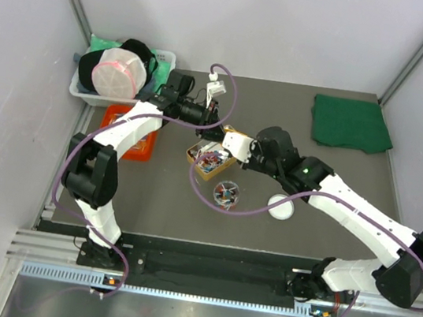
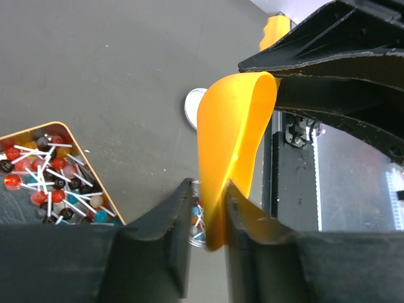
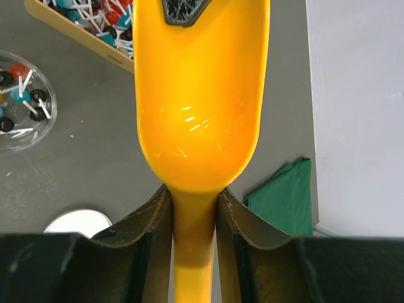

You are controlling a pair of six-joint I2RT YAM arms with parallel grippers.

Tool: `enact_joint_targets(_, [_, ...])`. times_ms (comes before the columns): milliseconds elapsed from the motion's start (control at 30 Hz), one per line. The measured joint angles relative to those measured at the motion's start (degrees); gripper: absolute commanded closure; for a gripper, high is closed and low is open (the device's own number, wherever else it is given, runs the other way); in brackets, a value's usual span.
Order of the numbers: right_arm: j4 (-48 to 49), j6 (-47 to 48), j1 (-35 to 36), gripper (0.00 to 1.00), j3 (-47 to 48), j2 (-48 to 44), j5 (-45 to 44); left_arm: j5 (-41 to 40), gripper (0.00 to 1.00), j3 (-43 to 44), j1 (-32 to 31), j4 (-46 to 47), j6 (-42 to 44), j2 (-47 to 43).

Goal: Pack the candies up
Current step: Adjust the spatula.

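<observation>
Candies (image 2: 47,180) (in a tray (image 2: 88,167)) lie near the left hand (image 2: 208,189)

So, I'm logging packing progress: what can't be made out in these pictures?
Top view: orange scoop mostly hidden by left end effector and right end effector; candies too small to count.
Left wrist: round tub behind scoop and fingers.
Right wrist: candy box cut off by top edge.

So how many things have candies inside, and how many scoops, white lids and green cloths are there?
Candy holders: 2, box and round tub
Scoop: 1
White lid: 1
Green cloth: 1
Total: 5
</observation>
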State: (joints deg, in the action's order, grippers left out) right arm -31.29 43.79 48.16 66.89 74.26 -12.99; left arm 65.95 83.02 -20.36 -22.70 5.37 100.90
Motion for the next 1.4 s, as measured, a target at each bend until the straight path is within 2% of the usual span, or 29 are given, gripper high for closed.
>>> enact_joint_targets(67, [0.07,-0.11,0.2,1.0,0.46,0.26,-0.04,0.02,0.85,-0.02,-0.02,0.07,-0.28,0.0])
enact_joint_targets(100, [-0.09,-0.13,0.24,1.0,0.72,0.42,-0.04,-0.11,0.95,-0.02,-0.07,0.09,-0.35,0.0])
enact_joint_targets(133, [-0.07,-0.13,0.37,1.0,0.79,0.44,-0.15,-0.52,0.98,-0.02,-0.07,0.15,-0.55,0.0])
enact_joint_targets(300, [-0.57,-0.61,0.68,1.0,1.09,0.98,-0.52,-0.28,1.0,-0.02,-0.02,0.24,-1.09,0.39])
enact_joint_targets(367, [-0.74,-1.01,0.7,0.88,1.11,1.03,-0.5,-0.09,1.0,-0.02,0.0,0.24,-1.18,0.7])
enact_joint_targets(400, [-0.9,-1.14,0.7,0.77,1.11,1.03,-0.5,0.07,1.0,-0.02,0.0,0.24,-1.2,0.87])
enact_joint_targets(467, [-1.01,-1.42,0.72,0.71,1.11,1.03,-0.37,0.22,1.0,-0.07,0.0,0.2,-1.16,0.92])
enact_joint_targets(500, [-0.96,-1.46,0.7,0.63,1.09,0.92,-0.24,0.28,1.0,-0.07,0.0,0.17,-1.16,0.92])
enact_joint_targets(567, [-0.96,-1.62,0.28,0.53,0.96,0.35,0.83,0.94,1.0,-0.07,0.0,0.15,-1.07,0.92])
enact_joint_targets(600, [-0.85,-1.75,0.0,0.43,0.9,-0.04,1.49,1.29,1.0,-0.07,0.0,0.15,-0.85,0.92])
enact_joint_targets(700, [0.55,-2.25,-1.22,0.33,-0.28,-2.93,4.22,2.36,1.0,-0.07,0.04,-0.22,-0.13,0.9])
enact_joint_targets(1033, [3.04,-2.89,-4.39,0.48,-5.42,-9.66,12.55,6.97,1.0,-0.04,0.81,-2.25,1.88,0.92])
enact_joint_targets(1400, [6.75,-3.17,-4.59,0.48,-8.46,-10.21,14.82,9.14,1.0,0.02,1.01,-3.52,2.67,0.92])
